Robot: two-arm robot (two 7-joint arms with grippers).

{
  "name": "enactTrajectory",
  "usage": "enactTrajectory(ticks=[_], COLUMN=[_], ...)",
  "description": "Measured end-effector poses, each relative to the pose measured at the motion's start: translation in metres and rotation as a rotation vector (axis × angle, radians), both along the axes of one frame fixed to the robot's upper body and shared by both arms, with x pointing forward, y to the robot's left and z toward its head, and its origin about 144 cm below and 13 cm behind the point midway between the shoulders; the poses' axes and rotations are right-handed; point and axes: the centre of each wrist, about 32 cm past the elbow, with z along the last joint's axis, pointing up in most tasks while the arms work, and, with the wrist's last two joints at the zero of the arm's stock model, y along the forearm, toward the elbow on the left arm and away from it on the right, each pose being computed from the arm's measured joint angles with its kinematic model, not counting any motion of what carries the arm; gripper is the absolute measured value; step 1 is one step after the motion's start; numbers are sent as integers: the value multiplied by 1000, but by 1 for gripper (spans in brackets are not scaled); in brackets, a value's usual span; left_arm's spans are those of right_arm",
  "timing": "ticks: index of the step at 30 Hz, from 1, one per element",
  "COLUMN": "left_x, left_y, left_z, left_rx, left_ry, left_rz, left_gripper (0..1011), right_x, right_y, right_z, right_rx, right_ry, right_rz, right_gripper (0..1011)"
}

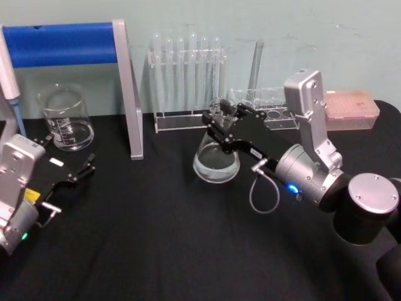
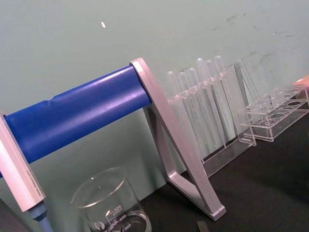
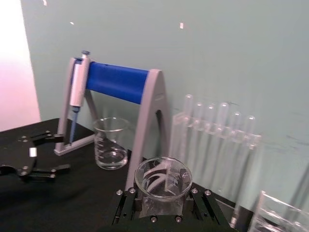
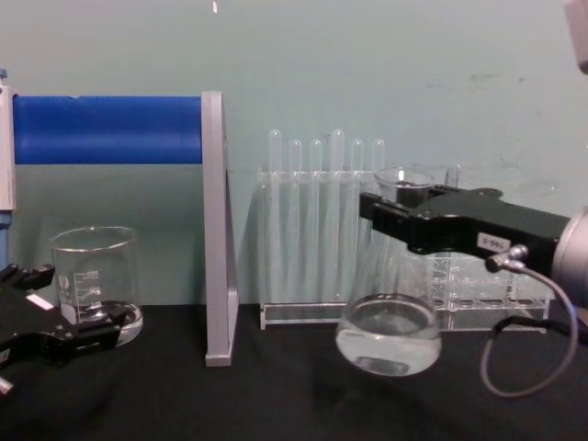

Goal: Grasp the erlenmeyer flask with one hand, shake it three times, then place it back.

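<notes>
Gripping the one erlenmeyer flask (image 1: 216,164) by its neck, the right tool (image 1: 219,119) holds it tilted over the black bench (image 1: 156,238). Left tool (image 1: 70,152) rests open beside one beaker (image 1: 66,119); six test tubes (image 1: 192,69) stand behind.

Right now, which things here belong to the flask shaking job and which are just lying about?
Job: erlenmeyer flask, tilted; right gripper, shut on its neck.
Lying about: beaker; test tube rack; blue pipette stand; pink tip box; left gripper, open, parked near the beaker.
</notes>
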Motion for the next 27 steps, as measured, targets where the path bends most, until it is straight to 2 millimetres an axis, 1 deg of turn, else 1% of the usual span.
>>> enactTrajectory(ticks=[7, 15, 21, 27], left_x=[0, 0, 0, 0], left_y=[0, 0, 0, 0], left_z=[0, 0, 0, 0], left_rx=[0, 0, 0, 0], left_ry=[0, 0, 0, 0], left_rz=[0, 0, 0, 0], left_gripper=[1001, 1001, 1001, 1001], right_x=[-5, -17, -25, -26], right_y=[12, 29, 36, 37], right_z=[0, 1, 0, 0], right_rx=[10, 30, 33, 34], right_ry=[3, 12, 17, 18], right_rz=[60, 163, 225, 239], right_gripper=[449, 450, 450, 450])
